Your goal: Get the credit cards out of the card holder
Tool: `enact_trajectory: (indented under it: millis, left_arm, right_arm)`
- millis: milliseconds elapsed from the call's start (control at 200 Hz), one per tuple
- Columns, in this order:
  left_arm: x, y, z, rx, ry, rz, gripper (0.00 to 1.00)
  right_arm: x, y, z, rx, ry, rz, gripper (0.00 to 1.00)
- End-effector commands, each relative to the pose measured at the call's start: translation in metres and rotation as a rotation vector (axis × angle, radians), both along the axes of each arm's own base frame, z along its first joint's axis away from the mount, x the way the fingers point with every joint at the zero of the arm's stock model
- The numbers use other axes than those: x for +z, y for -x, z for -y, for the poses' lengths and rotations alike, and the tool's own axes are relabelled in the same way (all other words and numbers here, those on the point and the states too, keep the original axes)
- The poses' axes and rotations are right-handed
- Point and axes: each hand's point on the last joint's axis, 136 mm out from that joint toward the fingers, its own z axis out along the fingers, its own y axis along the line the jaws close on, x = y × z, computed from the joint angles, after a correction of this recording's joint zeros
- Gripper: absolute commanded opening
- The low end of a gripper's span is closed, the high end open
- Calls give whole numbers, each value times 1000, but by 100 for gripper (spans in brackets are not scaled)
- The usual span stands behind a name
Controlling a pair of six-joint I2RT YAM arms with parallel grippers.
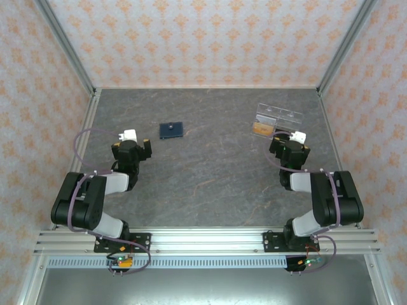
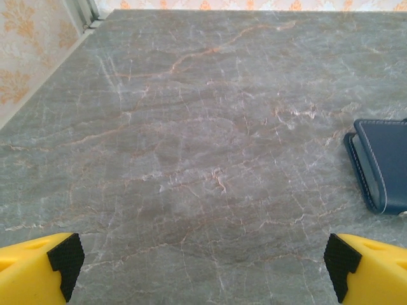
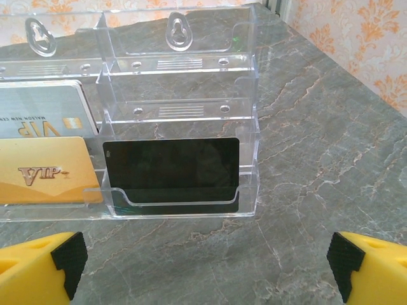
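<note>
dark navy folding wallet, right edge of frame: likely light, floppy, slick; pinch stitched edge. left gripper, right gripper spread wide, empty.

Probably a lab test cell, patterned wallpaper panels, aluminium rail frame, marble-look tabletop

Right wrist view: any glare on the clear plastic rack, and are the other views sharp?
Right wrist: soft highlights on the clear plastic rack, black card unobscured; left wrist: navy wallet in focus, cut off at the right edge; top external: even light, no hard shadows.
</note>
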Motion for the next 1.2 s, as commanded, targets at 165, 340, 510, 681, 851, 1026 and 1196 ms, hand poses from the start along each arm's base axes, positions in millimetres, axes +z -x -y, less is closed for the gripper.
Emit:
enact_trajectory:
  millis: [165,340,510,681,851,1026,1196]
  left_arm:
    - [68,8,-11,89,68,65,100]
    - [100,7,4,37,166,67,100]
    - [107,-4,19,28,241,-11,100]
    - [89,-30,49,9,402,-98,100]
    - [49,-56,73,68,440,-250,92]
    - [16,-81,80,127,454,-358,80]
    - [-2,-100,77,168,404,-425,72]
  right_arm:
    - [93,21,25,-183,-49,128,99]
    - [126,40,29,-256,-156,105,99]
    - [133,38,18,-247,-250,6,99]
    - [128,19,-9,-143,-365,-72,99]
    - [115,-3,-41,-19,-481,-181,100]
    - [100,-17,-65,55,-539,-258,96]
    - [87,-15,-82,105,-548,-320,96]
